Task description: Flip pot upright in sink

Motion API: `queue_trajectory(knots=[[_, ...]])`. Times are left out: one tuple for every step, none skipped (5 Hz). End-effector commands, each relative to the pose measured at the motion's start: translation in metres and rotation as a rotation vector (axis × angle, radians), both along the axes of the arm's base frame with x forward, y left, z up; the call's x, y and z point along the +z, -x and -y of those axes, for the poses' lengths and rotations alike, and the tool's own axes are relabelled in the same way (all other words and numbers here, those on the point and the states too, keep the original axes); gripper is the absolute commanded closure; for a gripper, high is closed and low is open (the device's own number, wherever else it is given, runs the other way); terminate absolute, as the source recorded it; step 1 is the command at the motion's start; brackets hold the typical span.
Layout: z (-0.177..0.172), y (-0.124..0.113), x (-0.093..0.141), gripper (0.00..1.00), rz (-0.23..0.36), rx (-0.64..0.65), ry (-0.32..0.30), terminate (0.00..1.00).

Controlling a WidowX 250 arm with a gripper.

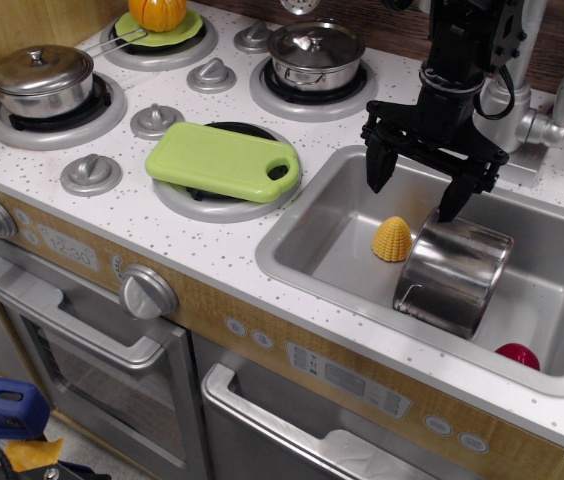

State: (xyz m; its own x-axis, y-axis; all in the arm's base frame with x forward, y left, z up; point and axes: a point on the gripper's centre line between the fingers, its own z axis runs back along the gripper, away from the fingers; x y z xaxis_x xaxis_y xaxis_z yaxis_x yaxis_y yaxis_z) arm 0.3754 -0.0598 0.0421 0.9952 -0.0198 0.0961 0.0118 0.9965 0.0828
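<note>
The pot (454,273) is shiny steel with no lid. It lies on its side in the sink (312,228), its thin wire handle at the lower left near the sink's front wall. A yellow corn toy (392,240) sits just left of it on the sink floor. My black gripper (417,200) hangs open above the sink, its two fingers spread wide. The fingertip on the picture's right is just above the pot's upper edge; the one on the picture's left is above and left of the corn. It holds nothing.
A red object (517,355) lies at the sink's front right corner. The faucet (522,110) stands behind the gripper. A green cutting board (222,160) lies on a burner left of the sink. Two lidded steel pots (314,52) (42,78) sit on burners.
</note>
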Motion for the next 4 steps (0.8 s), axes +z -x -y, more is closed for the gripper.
queue_trajectory(knots=[[0.0, 0.0, 0.0, 0.0, 0.0, 0.0, 0.0, 0.0], [0.003, -0.007, 0.007, 0.0, 0.01, 0.044, 0.126, 0.0], [0.006, -0.016, 0.011, 0.0, 0.061, 0.099, 0.332, 0.0], [0.01, -0.021, 0.01, 0.0, 0.103, 0.127, 0.429, 0.0]])
